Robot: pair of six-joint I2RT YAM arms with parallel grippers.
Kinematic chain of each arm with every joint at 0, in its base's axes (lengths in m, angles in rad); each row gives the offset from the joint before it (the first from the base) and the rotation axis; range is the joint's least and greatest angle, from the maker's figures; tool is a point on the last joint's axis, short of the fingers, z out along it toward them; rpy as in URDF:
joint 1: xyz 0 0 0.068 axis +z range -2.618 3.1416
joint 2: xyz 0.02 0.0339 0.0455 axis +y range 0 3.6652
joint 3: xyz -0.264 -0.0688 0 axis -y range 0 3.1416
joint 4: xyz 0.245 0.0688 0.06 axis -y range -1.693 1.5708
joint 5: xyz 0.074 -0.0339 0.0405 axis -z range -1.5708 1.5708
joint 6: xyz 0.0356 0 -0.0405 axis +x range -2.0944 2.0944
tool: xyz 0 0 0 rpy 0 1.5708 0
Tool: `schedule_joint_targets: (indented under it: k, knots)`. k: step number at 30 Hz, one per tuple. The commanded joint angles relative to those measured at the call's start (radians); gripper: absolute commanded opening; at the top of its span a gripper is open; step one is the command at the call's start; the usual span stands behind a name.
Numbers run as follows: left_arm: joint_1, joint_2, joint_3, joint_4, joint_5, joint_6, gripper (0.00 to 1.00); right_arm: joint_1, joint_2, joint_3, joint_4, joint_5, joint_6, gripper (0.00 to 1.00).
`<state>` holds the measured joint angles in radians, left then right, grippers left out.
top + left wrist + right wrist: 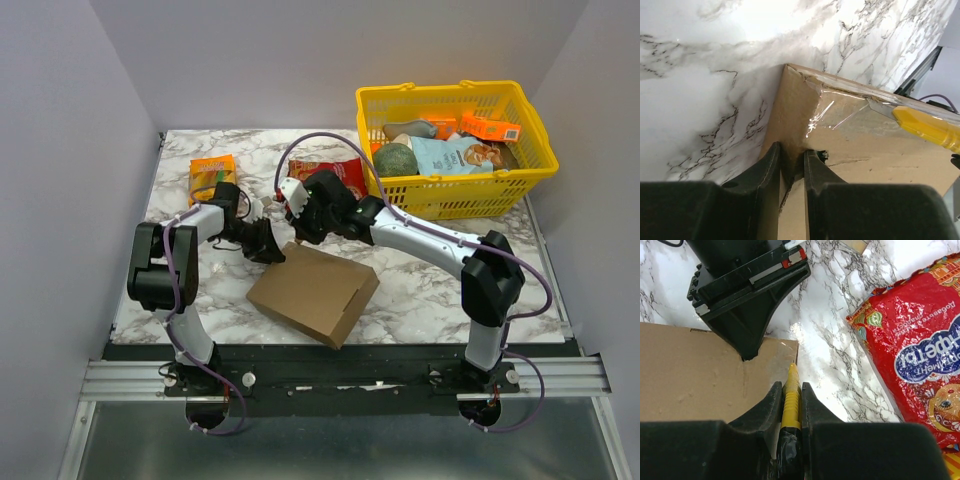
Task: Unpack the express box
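The express box (313,292) is a plain brown cardboard mailer lying closed in the middle of the table. My left gripper (266,243) is shut on the box's far left corner; in the left wrist view the jaws (792,152) pinch the cardboard edge (860,145). My right gripper (300,226) is shut on a yellow utility knife (791,390). The knife's tip rests at the box's far taped edge (690,375), right beside the left gripper (747,305). The knife also shows in the left wrist view (925,127), its blade on the clear tape.
A red snack bag (335,175) lies just behind the grippers and shows in the right wrist view (910,350). An orange packet (212,177) lies at the far left. A yellow basket (460,192) holding several goods stands at the far right.
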<state>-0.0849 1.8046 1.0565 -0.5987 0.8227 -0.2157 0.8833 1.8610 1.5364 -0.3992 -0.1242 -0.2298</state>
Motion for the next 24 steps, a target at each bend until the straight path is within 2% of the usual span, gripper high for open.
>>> schedule_joint_targets:
  k: [1, 2, 4, 9, 10, 12, 14, 16, 17, 18, 19, 20, 21, 22, 24]
  knots:
    - [0.045, -0.06, 0.038, 0.03, -0.191, -0.019, 0.4, 0.008, 0.006, -0.028, -0.244, 0.021, -0.006, 0.0]
    - [0.045, -0.07, 0.054, 0.019, -0.182, -0.014, 0.49, 0.008, 0.006, -0.032, -0.245, 0.02, -0.009, 0.0]
    - [0.045, -0.089, 0.091, 0.005, -0.126, 0.035, 0.6, 0.008, 0.006, -0.035, -0.245, 0.02, -0.013, 0.0]
    - [0.047, -0.126, 0.108, -0.027, -0.085, 0.062, 0.67, 0.008, 0.02, -0.025, -0.234, 0.015, -0.017, 0.0]
    - [0.047, -0.142, 0.105, -0.032, -0.095, 0.076, 0.73, 0.009, 0.023, -0.021, -0.23, 0.017, -0.016, 0.0]
    - [0.048, -0.163, 0.096, -0.039, -0.07, 0.114, 0.73, 0.008, 0.026, -0.012, -0.228, 0.014, -0.014, 0.0]
    - [0.047, -0.211, 0.074, -0.032, 0.105, 0.24, 0.67, 0.008, 0.027, -0.009, -0.228, 0.014, -0.013, 0.0]
    - [0.039, -0.234, 0.065, -0.087, 0.269, 0.388, 0.57, 0.008, 0.024, -0.013, -0.227, 0.02, -0.006, 0.0]
    - [0.031, -0.228, 0.068, -0.208, 0.358, 0.599, 0.53, 0.009, 0.023, -0.015, -0.227, 0.021, -0.006, 0.0]
    - [0.019, -0.212, 0.076, -0.296, 0.386, 0.715, 0.5, 0.009, 0.021, -0.018, -0.222, 0.031, -0.005, 0.0]
    - [-0.004, -0.161, 0.104, -0.406, 0.397, 0.881, 0.42, 0.009, 0.024, -0.016, -0.217, 0.032, -0.002, 0.0]
    - [-0.019, -0.125, 0.121, -0.652, 0.406, 1.202, 0.39, 0.008, 0.027, -0.012, -0.217, 0.037, 0.003, 0.0]
    - [-0.03, -0.088, 0.137, -0.781, 0.405, 1.392, 0.37, 0.009, 0.032, -0.009, -0.216, 0.044, 0.006, 0.01]
    - [-0.035, -0.017, 0.145, -0.896, 0.405, 1.506, 0.31, 0.009, 0.035, -0.004, -0.213, 0.047, 0.007, 0.0]
    - [-0.03, 0.007, 0.143, -0.92, 0.389, 1.542, 0.28, 0.009, 0.047, 0.008, -0.214, 0.047, 0.004, 0.0]
